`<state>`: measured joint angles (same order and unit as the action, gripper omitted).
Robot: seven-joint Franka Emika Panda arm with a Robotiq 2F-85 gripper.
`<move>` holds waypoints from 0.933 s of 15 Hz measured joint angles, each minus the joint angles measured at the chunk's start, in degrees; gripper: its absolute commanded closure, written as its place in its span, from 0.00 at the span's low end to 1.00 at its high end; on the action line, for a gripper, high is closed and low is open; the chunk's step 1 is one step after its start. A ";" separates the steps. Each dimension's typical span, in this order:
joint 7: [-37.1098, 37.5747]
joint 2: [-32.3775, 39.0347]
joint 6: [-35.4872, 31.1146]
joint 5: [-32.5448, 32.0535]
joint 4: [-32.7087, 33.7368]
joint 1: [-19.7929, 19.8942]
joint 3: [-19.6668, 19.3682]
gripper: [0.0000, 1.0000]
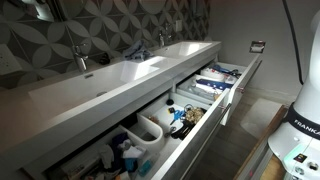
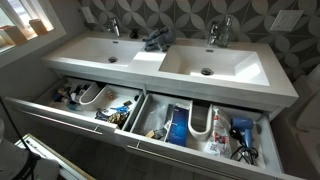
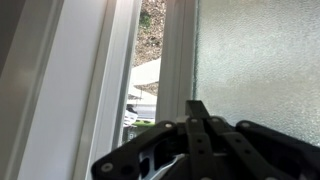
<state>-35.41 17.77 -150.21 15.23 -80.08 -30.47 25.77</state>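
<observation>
My gripper [image 3: 197, 128] is pointing at a white window frame [image 3: 175, 60]. A frosted pane [image 3: 260, 60] is sitting just beside that frame. My fingers are closed.

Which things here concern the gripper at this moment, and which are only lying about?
Concerning the gripper, nearest to it:
- white window frame
- frosted pane

Only lying about:
- double washbasin
- taps
- dark bundle between the basins
- open drawers, full of clutter

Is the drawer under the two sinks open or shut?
Open: the drawer is pulled out from beneath the counter, and its contents show from above.
</observation>
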 measured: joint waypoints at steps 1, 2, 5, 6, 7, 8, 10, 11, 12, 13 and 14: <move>-0.27 1.43 -0.01 -0.01 1.18 -0.32 0.00 1.00; -0.60 2.90 -0.05 -0.01 2.49 -0.58 0.02 1.00; -1.76 6.96 -0.08 0.01 6.50 -1.14 0.24 1.00; -2.32 8.31 -0.07 0.05 7.91 -1.22 0.58 1.00; -2.87 9.66 -0.03 0.06 9.32 -1.27 1.06 1.00; -3.44 10.94 0.03 0.08 10.65 -1.32 1.60 1.00; -4.06 12.24 1.58 0.08 12.59 -1.28 2.16 1.00; -4.07 12.41 2.37 0.08 13.12 -1.26 2.15 1.00; -4.07 12.60 2.81 0.05 13.49 -1.28 2.13 1.00; -3.98 12.70 2.99 0.05 13.69 -1.30 2.12 1.00; -3.73 12.71 3.03 0.03 13.72 -1.35 2.06 1.00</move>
<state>-39.14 30.48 -147.18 15.27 -66.35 -31.83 27.83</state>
